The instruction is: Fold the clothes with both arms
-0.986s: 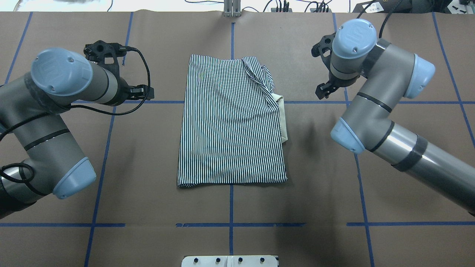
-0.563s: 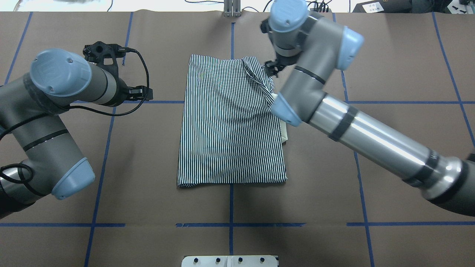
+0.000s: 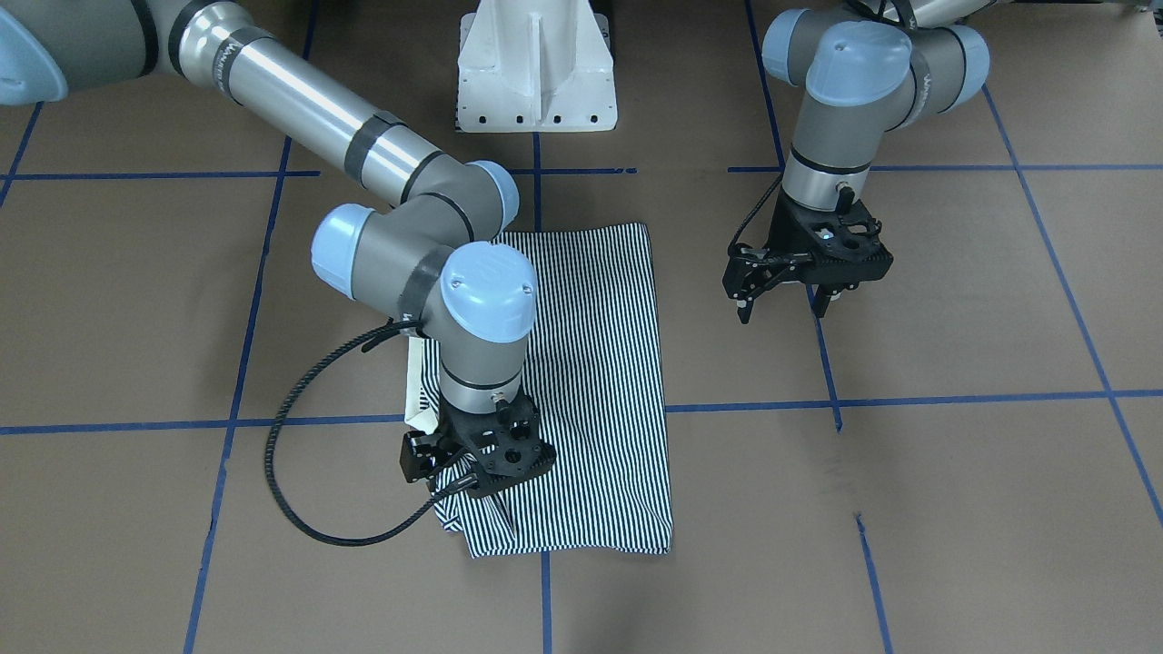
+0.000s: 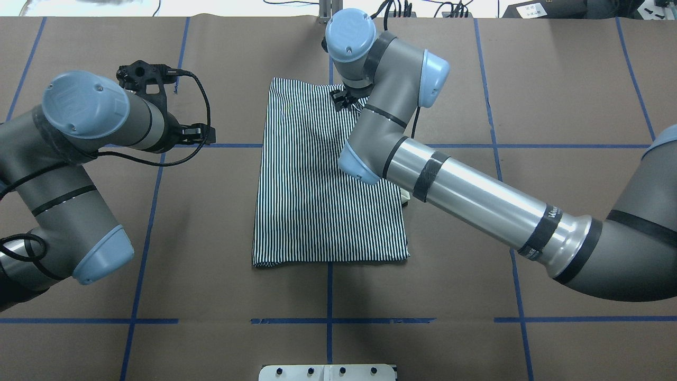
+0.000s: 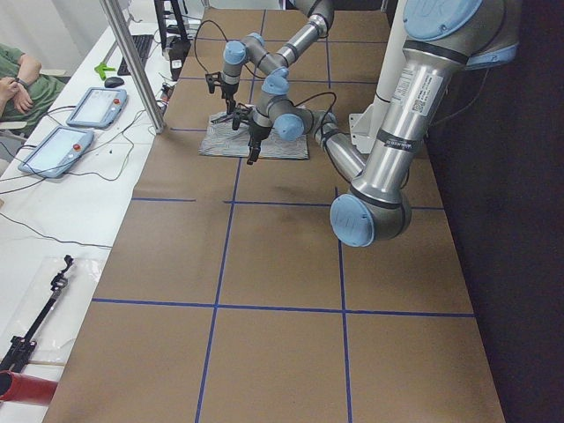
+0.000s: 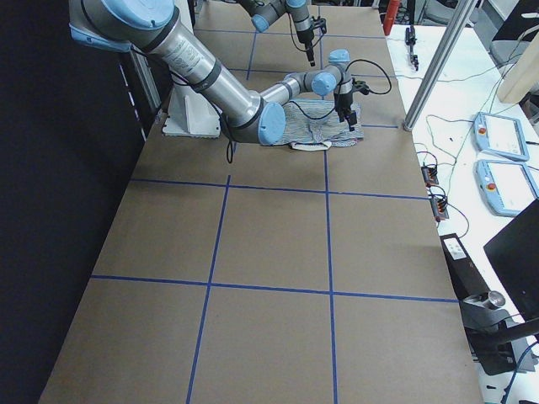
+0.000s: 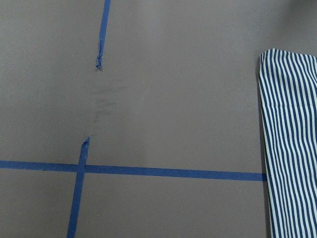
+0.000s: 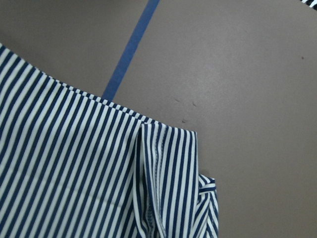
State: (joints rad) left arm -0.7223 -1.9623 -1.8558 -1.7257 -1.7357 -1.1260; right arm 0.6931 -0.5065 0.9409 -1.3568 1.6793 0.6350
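The striped shirt (image 4: pixel 317 201) lies folded in a tall rectangle at the table's middle, flat on the brown paper. A white collar edge (image 3: pixel 416 391) peeks out on its right side. My right gripper (image 3: pixel 468 486) is down over the shirt's far right corner, where a rumpled sleeve fold (image 8: pixel 158 163) lies. Its fingers seem apart in the overhead view, and I see nothing held. My left gripper (image 3: pixel 781 312) hangs open above bare table, well to the left of the shirt (image 7: pixel 292 148).
Blue tape lines (image 4: pixel 328 320) divide the table into squares. The white pedestal base (image 3: pixel 536 73) stands at the robot's edge. A black cable (image 3: pixel 282 490) loops beside the right wrist. Teach pendants (image 5: pixel 92 106), a metal pole (image 5: pixel 132 62) and a person's arm (image 5: pixel 22 79) are beyond the far edge.
My right arm has swung left from the table's right side and now reaches over the shirt's far right corner. The left arm has barely moved, and the shirt lies as before.
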